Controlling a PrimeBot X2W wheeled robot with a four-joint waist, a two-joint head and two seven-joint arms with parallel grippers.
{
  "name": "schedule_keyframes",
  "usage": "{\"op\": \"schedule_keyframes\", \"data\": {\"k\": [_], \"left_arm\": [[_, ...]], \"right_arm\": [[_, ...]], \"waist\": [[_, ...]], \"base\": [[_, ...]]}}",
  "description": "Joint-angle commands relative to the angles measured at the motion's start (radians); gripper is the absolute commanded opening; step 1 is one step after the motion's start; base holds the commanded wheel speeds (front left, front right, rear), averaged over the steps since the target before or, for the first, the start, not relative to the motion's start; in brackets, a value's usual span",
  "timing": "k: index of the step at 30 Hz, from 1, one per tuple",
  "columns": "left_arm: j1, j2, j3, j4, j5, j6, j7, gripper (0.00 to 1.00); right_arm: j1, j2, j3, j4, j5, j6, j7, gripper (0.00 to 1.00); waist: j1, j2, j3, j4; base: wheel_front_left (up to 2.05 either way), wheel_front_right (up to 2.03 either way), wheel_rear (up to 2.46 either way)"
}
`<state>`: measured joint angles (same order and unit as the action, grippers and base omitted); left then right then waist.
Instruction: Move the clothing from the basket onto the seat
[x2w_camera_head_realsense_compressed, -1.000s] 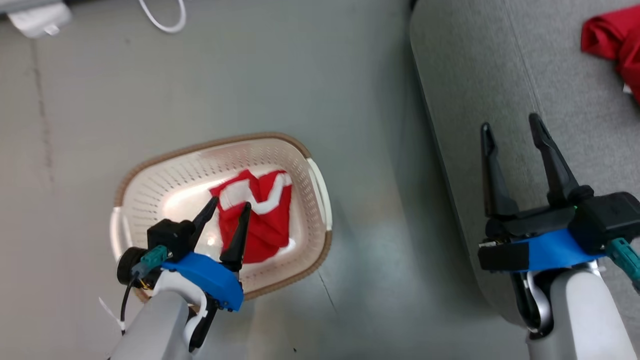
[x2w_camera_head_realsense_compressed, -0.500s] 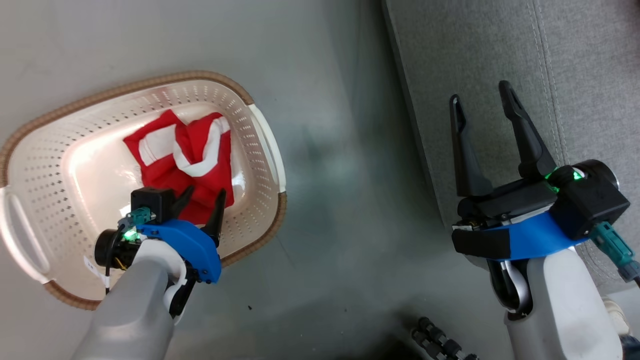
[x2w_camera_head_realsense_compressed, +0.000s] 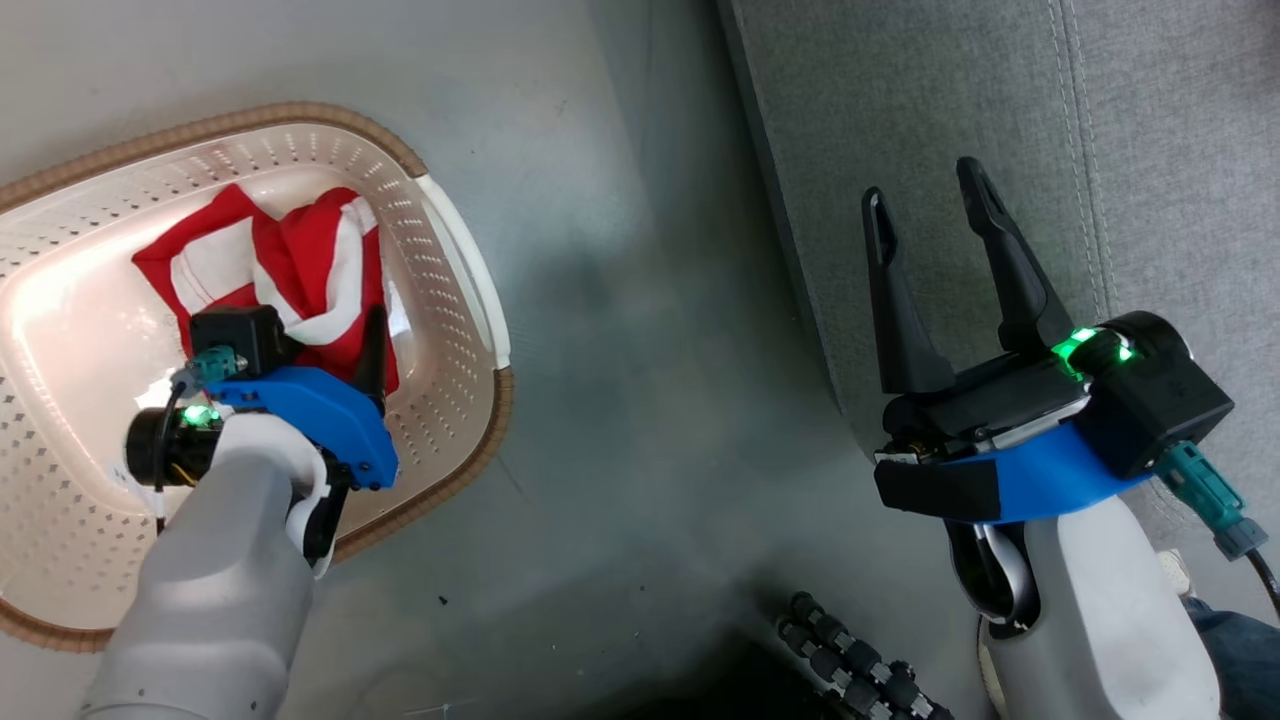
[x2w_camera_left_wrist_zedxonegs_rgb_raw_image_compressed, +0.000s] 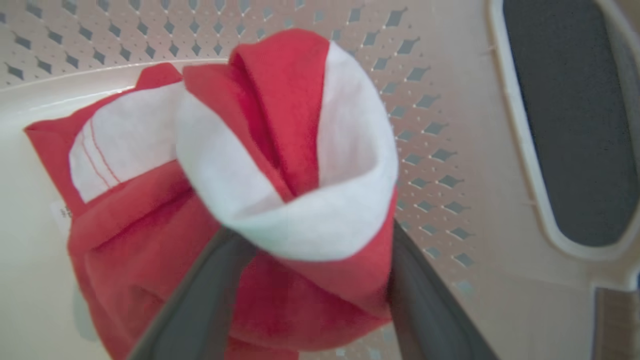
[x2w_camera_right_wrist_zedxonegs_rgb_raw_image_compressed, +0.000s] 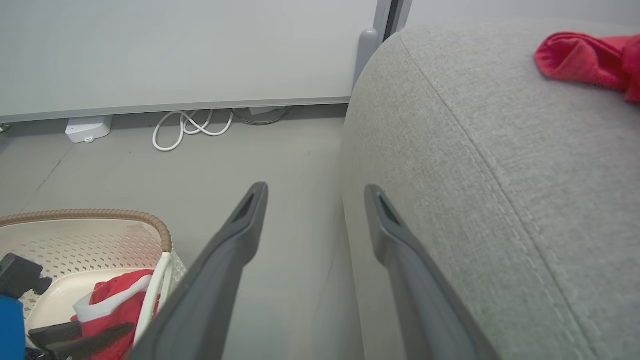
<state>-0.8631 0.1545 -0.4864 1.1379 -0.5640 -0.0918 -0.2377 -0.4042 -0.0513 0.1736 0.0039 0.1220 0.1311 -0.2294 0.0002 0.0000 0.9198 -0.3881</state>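
1. Clothing (x2w_camera_head_realsense_compressed: 300, 265): one red garment with white bands, bunched on the floor of the basket (x2w_camera_head_realsense_compressed: 455, 300), toward its right wall. A second red piece (x2w_camera_right_wrist_zedxonegs_rgb_raw_image_compressed: 585, 60) already lies on the seat (x2w_camera_head_realsense_compressed: 1000, 100), well apart from both grippers.
2. Left gripper (x2w_camera_left_wrist_zedxonegs_rgb_raw_image_compressed: 315, 235): down inside the basket, fingers apart and straddling the raised red-and-white fold. Cloth sits between them, but no pinch shows yet.
3. Right gripper (x2w_camera_head_realsense_compressed: 930, 215): fingers spread, nothing held, hanging over the seat's near edge.
4. Step in hand, as I judge it: the grasp on the garment left in the basket. With a piece on the seat, the task looks well along.
5. Next move calls for: closing on the thick fold rather than a single layer, since thin fabric could slip. Then lift clear of the basket rim and carry right to the seat.
6. Writing: a small white tag (x2w_camera_left_wrist_zedxonegs_rgb_raw_image_compressed: 60, 212) at the garment's edge, print too small to read. No lettering or brand legible elsewhere.
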Motion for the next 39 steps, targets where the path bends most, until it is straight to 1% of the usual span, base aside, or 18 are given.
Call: {"op": "schedule_keyframes", "data": {"k": [1,3,4,5,6,18,21,24,28,35,39], "left_arm": [[-0.023,0.012,0.001,0.017,0.011,0.021,-0.008,1.00],[-0.038,0.014,-0.004,0.040,0.017,0.041,-0.010,1.00],[-0.044,0.015,-0.004,0.049,0.018,0.046,-0.009,0.67],[-0.050,0.013,-0.006,0.056,0.017,0.046,-0.009,0.05],[-0.056,0.012,-0.008,0.065,0.018,0.045,-0.007,0.00],[-0.065,-0.002,-0.044,0.113,0.024,0.012,0.007,0.00],[-0.059,-0.011,-0.051,0.120,0.021,0.007,0.008,0.00],[-0.047,-0.025,-0.058,0.124,0.021,0.001,0.002,0.00],[-0.015,-0.045,-0.088,0.131,0.035,-0.008,0.000,0.00],[0.084,-0.085,-0.153,0.133,0.045,-0.033,0.003,0.00],[0.139,-0.099,-0.219,0.106,0.062,-0.038,0.003,0.00]], "right_arm": [[-0.005,0.002,0.005,0.006,0.006,-0.001,-0.009,1.00],[-0.002,0.002,0.008,0.010,0.011,-0.001,-0.012,1.00],[-0.003,0.002,0.009,0.012,0.010,-0.001,-0.013,1.00],[-0.004,0.002,0.009,0.013,0.010,-0.001,-0.015,1.00],[-0.005,0.002,0.009,0.016,0.010,-0.001,-0.016,1.00],[-0.027,0.002,0.010,0.032,0.003,-0.001,-0.020,1.00],[-0.030,0.002,0.003,0.041,-0.011,-0.001,-0.017,1.00],[-0.028,0.001,-0.001,0.051,-0.022,-0.001,-0.013,1.00],[-0.016,0.001,-0.004,0.081,-0.045,-0.001,-0.005,1.00],[0.058,0.000,0.015,0.134,-0.080,-0.001,0.027,1.00],[0.108,0.000,0.008,0.151,-0.098,-0.001,0.052,1.00]], "waist": [[-0.0002,0.0000,0.007,-0.010],[-0.0002,0.0000,0.009,-0.014],[-0.0002,0.0000,0.010,-0.015],[-0.0002,0.0000,0.011,-0.016],[-0.0002,0.0000,0.010,-0.017],[-0.0002,0.0000,-0.012,-0.009],[-0.0002,0.0000,-0.032,0.006],[-0.0002,0.0000,-0.075,0.032],[-0.0002,0.0000,-0.175,0.078],[-0.0002,0.0000,-0.426,0.162],[-0.0002,0.0000,-0.575,0.219]], "base": [[0.00,0.00,0.00],[0.00,0.00,0.00],[0.00,0.00,0.00],[0.00,0.00,0.00],[0.00,0.00,0.00],[0.00,0.00,0.00],[0.00,0.00,0.00],[0.00,0.00,0.00],[0.00,0.00,0.00],[0.00,0.00,0.00],[0.00,0.00,0.00]]}}
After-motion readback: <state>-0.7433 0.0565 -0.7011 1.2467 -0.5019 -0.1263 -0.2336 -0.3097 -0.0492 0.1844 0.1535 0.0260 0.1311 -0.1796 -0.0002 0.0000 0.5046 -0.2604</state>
